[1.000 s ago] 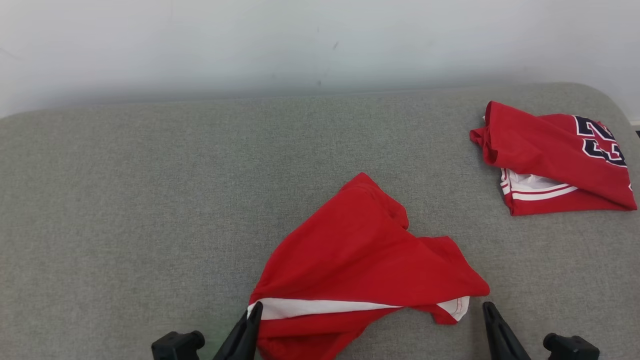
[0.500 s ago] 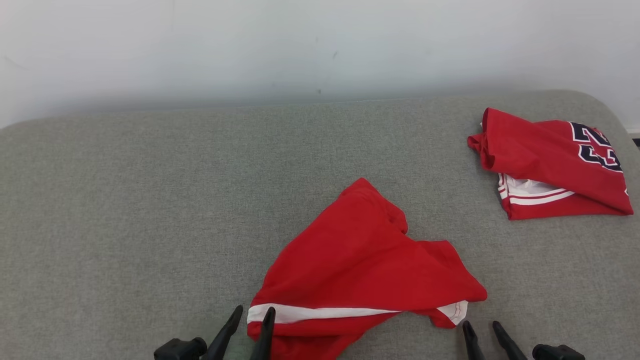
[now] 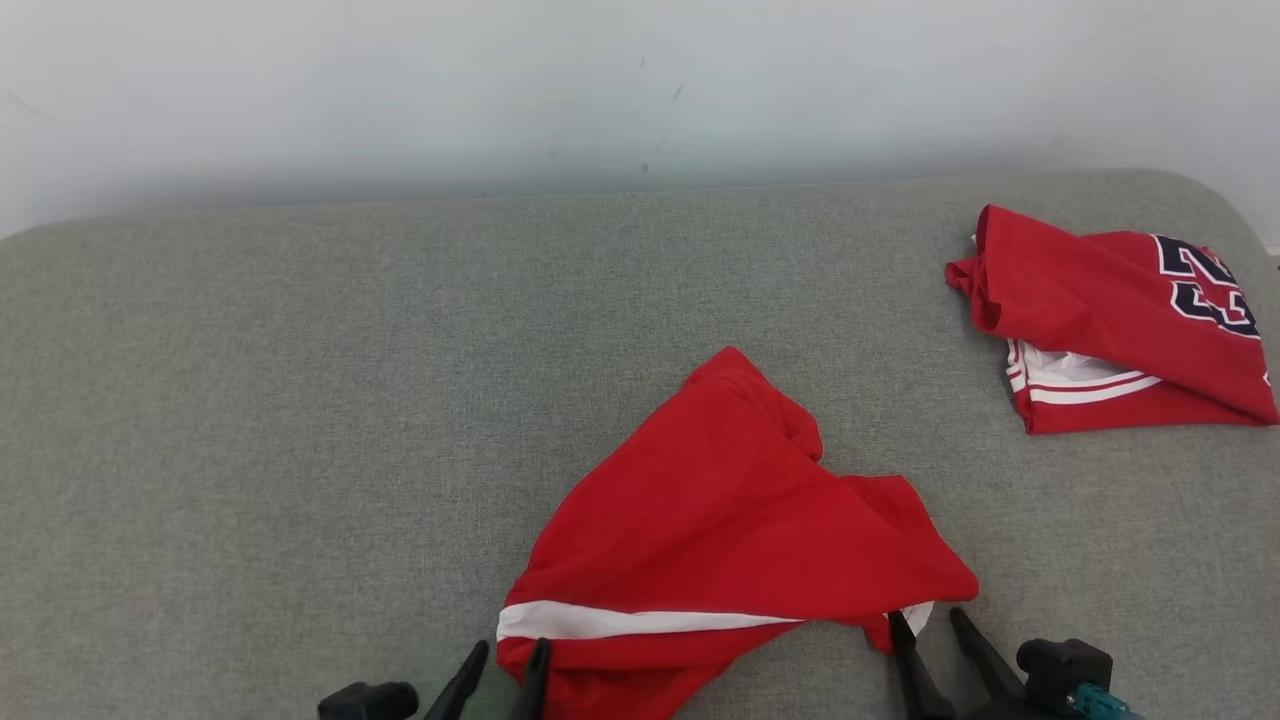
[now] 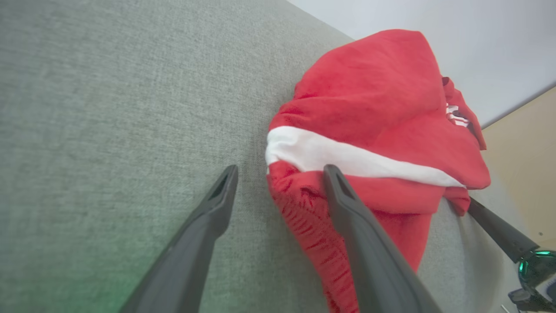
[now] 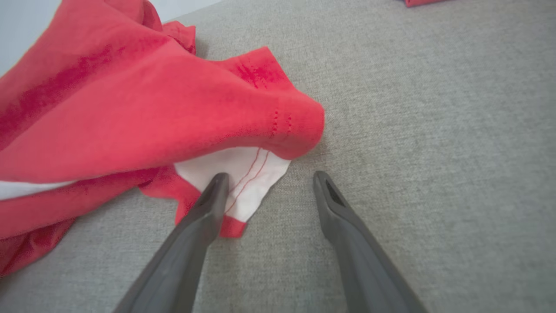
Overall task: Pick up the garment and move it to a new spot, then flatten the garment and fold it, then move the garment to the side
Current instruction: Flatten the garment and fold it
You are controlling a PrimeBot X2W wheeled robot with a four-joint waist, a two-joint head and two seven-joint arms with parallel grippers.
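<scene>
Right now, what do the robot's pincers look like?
Left pincer and right pincer each have two long, dark, tapering fingers with a slotted recess near the tip and a black knob at the base. The right base carries a teal part.

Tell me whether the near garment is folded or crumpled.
Crumpled: the garment lies in an uneven, rumpled heap, one white corner sticking out.

On the folded jersey (image 3: 1080,300), dark numerals (image 3: 1205,290) are legible.
</scene>
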